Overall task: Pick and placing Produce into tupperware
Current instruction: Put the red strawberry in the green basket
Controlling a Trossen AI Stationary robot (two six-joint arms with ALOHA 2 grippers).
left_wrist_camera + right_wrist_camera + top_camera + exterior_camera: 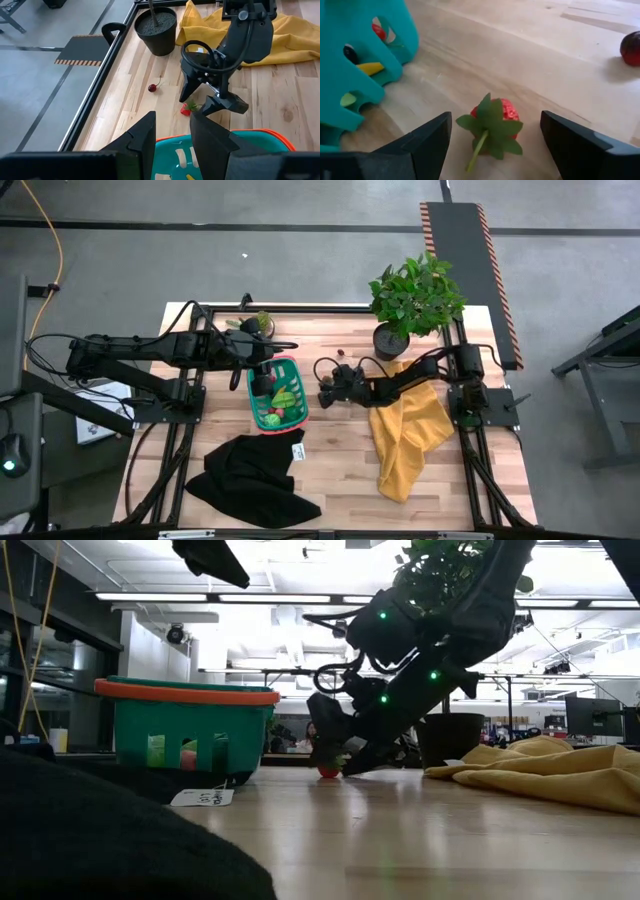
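We see the right gripper (492,142) lowered to the worktop (340,470) just right of the teal basket (277,393), its jaws spread wide with a toy strawberry (493,125) lying between them, leaves toward the wrist; neither jaw touches it. The basket sits left of centre and already holds several pieces of produce (281,402), green, yellow and red among them. A dark cherry (152,88) lies alone on the wood farther back, near the potted plant (415,300). The left gripper (172,135) hangs over the far end of the basket, jaws partly apart with nothing between them. A yellow cloth (408,430) lies to the right, a black cloth (250,470) on the near side.
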